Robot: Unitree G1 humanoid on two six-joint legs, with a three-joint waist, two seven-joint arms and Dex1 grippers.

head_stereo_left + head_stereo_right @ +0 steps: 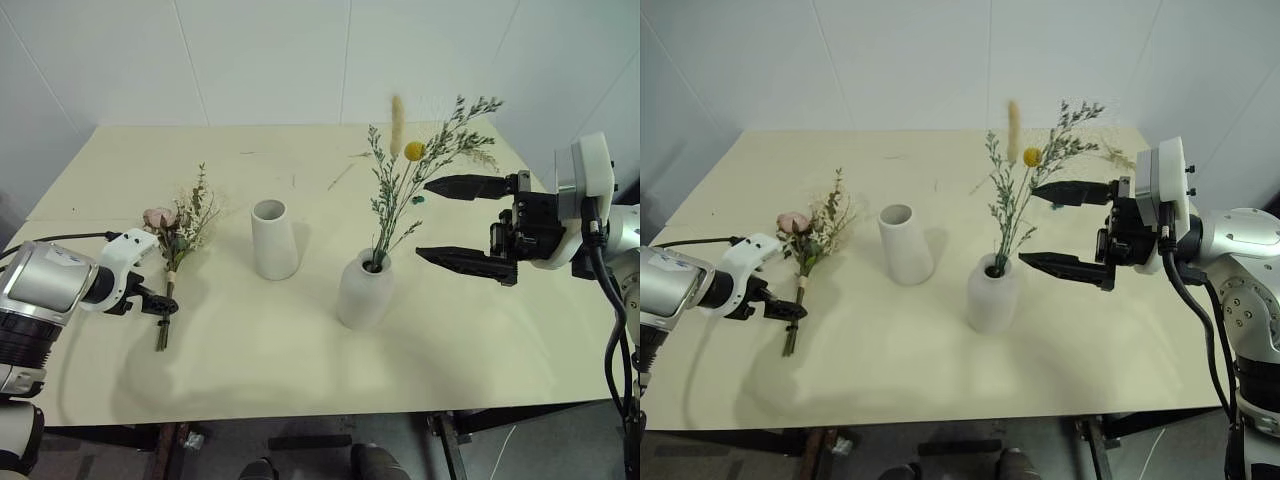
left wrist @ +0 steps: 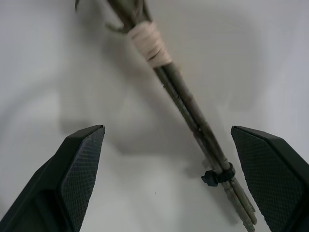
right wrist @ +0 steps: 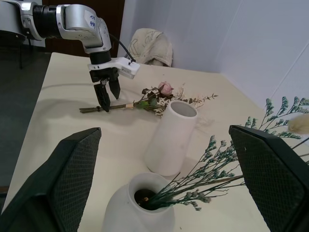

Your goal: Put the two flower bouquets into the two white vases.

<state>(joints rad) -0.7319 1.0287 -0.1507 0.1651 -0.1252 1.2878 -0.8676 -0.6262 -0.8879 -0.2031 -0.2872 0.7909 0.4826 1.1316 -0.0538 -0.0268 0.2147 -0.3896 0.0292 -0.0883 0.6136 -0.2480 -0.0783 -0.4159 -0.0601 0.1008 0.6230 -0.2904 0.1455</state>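
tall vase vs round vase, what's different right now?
The tall vase is a tapered, wide-mouthed cylinder; the round vase is bottle-shaped with a narrow neck. The tall vase stands empty; the round vase holds the green sprig bouquet. Both are matte white and upright on the table.

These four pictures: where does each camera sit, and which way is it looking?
Head views: both eyes look forward and down at the table, both arms showing.
Left wrist view: looks down between open fingers at the rose bouquet stems.
Right wrist view: looks sideways across the table past open fingers to the left gripper.
Shared: rose bouquet stems.
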